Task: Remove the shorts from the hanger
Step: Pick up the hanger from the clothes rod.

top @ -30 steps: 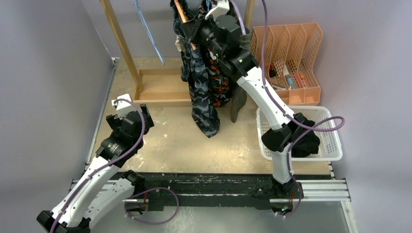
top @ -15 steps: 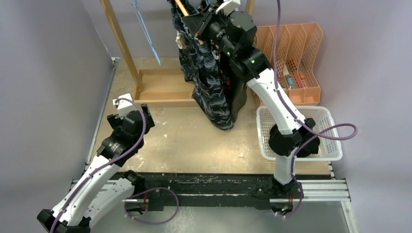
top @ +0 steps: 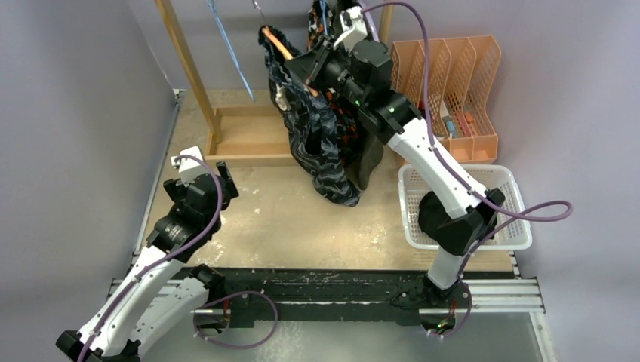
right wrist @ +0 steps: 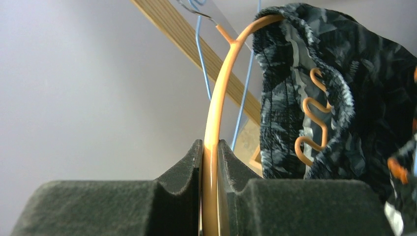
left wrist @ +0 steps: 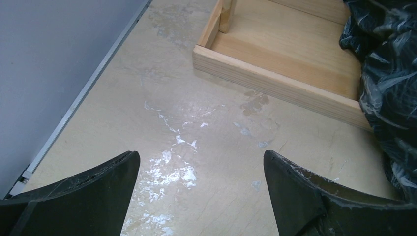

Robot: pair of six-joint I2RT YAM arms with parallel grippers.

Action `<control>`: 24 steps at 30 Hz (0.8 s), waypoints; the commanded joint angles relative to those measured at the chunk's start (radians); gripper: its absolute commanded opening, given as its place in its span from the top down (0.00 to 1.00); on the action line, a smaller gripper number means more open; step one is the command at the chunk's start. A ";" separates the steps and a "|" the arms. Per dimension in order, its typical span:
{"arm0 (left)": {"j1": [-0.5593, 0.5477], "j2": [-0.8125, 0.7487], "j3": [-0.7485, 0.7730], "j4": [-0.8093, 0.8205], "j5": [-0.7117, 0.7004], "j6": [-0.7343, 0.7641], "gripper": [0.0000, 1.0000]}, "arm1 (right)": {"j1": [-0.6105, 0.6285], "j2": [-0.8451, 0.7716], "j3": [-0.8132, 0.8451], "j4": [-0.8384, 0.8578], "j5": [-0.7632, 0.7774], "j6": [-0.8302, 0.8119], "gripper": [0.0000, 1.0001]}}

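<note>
Clamping the orange hanger (right wrist: 215, 103), the right gripper (right wrist: 210, 147) sits beside wavy-patterned shorts (right wrist: 344, 98).

Soft overhead light is cast; shadows are faint. A pale sheen is seen on the table (left wrist: 177, 167) at six o'clock, left wrist view. The wavy-patterned shorts (right wrist: 364, 98) are slightly blurred at three o'clock, right wrist view.

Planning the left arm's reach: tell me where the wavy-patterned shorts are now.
In the top view, the wavy-patterned shorts hang back-centre from the orange hanger clamped in the right gripper, right of the wooden rack base and left of the white basket.
</note>
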 commanded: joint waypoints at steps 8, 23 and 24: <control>0.006 -0.010 0.008 0.017 0.006 -0.012 0.04 | -0.003 -0.320 -0.371 0.270 -0.049 0.046 1.00; 0.006 -0.114 0.007 0.038 0.173 -0.121 0.04 | -0.004 -0.570 -0.832 0.298 -0.223 0.074 1.00; 0.005 -0.128 0.008 0.057 0.215 -0.112 0.04 | -0.004 -0.587 -0.857 0.300 -0.238 0.079 1.00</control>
